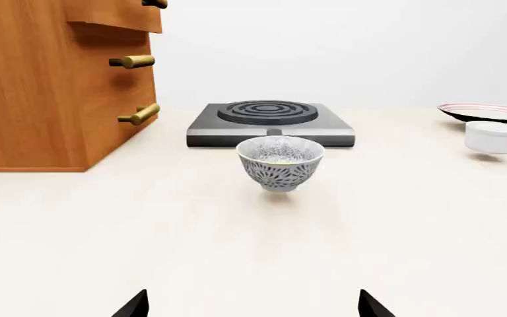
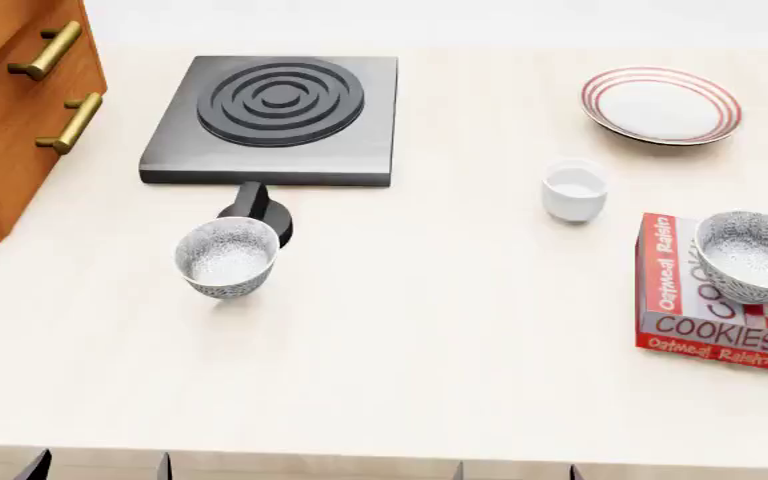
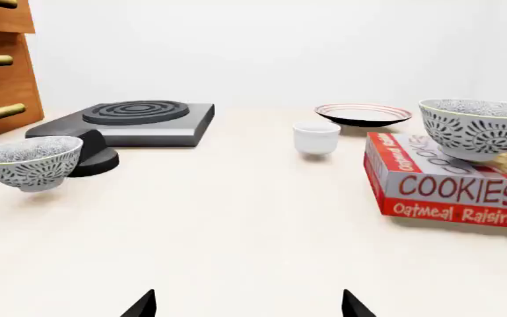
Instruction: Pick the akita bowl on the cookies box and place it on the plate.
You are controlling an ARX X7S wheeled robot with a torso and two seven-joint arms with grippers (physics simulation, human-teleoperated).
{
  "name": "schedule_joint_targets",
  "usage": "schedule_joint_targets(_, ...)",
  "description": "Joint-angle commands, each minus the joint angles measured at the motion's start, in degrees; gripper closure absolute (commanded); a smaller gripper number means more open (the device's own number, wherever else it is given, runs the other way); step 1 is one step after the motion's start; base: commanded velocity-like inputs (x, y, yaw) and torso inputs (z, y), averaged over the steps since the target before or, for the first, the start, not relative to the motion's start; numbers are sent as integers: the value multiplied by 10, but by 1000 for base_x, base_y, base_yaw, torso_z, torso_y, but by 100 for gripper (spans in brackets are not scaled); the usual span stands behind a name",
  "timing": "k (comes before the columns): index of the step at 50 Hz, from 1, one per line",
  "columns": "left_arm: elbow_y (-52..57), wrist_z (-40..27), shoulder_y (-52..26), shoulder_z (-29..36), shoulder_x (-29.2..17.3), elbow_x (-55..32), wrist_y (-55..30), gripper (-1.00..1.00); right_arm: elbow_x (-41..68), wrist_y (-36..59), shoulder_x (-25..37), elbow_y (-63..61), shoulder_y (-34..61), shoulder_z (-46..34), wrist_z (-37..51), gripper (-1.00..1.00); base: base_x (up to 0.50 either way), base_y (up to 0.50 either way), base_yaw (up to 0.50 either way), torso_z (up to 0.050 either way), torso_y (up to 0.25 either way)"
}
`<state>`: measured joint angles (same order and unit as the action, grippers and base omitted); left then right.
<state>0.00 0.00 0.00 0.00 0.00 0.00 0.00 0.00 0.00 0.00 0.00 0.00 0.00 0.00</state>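
Akita bowl (image 2: 754, 256) atop the cookies box (image 2: 704, 300), plate (image 2: 660, 104) well beyond — rigid, glazed, likely slippery and breakable; pinch its rim. Right gripper (image 3: 247, 305) and left gripper (image 1: 253, 305) — jaws spread wide, holding nothing

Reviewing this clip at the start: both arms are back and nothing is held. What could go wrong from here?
1. Wrong pick: an identical twin bowl stands on the table near the stove; the target is the akita bowl on the cookies box.
2. That bowl sits toward the box's outer side, so a nudge might tip it off.
3. The white cup stands near the way to the plate and could be clipped in transit.
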Motion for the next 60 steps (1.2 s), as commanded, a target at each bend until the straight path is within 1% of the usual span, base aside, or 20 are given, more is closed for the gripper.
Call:
schedule_joint_targets(1,-4,-12,-2,7,-9,-13,3,-100,10,1,7,2,-1,-3,26,-100,0,0,0,0,0)
schedule_joint_targets(7,-1,-24,0,22,-21,-24,-1,-100,8,-5,21,-1,-4,-24,45,-100,0,0,0,0,0)
schedule_joint_targets(14,-3,-35,-6,31,-29,-33,-8,-100,20,-2,29,-3,-1,-31,55,-100,0,0,0,0,0)
schedule_joint_targets(16,6,-34,-7,30,-32,-41,-10,-100,21,-14,31,-7,-2,-31,61,-100,0,0,0,0,0)
schedule_joint_targets(21,79,-39,-13,28,-44,-54,-59,-100,26,3,44,-94,-14,-34,62,-100,275,0,0,0,0)
schedule_joint_targets(22,93,-40,-14,28,-46,-58,-70,-100,33,34,47,-129,-15,-33,61,-100,500,0,0,0,0)
schedule_joint_targets(25,167,-40,-16,24,-55,-76,-119,-100,31,74,55,-185,-12,-35,67,-100,500,0,0,0,0)
schedule_joint_targets(29,232,-45,-24,20,-65,-94,-174,-100,33,126,65,-259,-5,-32,73,-100,500,0,0,0,0)
schedule_joint_targets(30,258,-46,-29,15,-69,-105,-198,-100,36,147,69,-286,0,-29,74,-100,500,0,0,0,0)
schedule_joint_targets(34,303,-49,-33,12,-78,-116,-225,-100,35,186,78,-342,6,-30,79,-100,500,0,0,0,0)
schedule_joint_targets(36,316,-51,-34,12,-82,-119,-233,-100,36,184,80,-348,4,-29,80,-100,500,0,0,0,0)
schedule_joint_targets(41,302,-54,-42,14,-85,-116,-229,-100,38,192,87,-363,6,-25,83,-100,500,0,0,0,0)
schedule_joint_targets(60,310,-61,-41,17,-98,-123,-224,-100,49,202,101,-386,7,-22,91,-100,500,0,0,0,0)
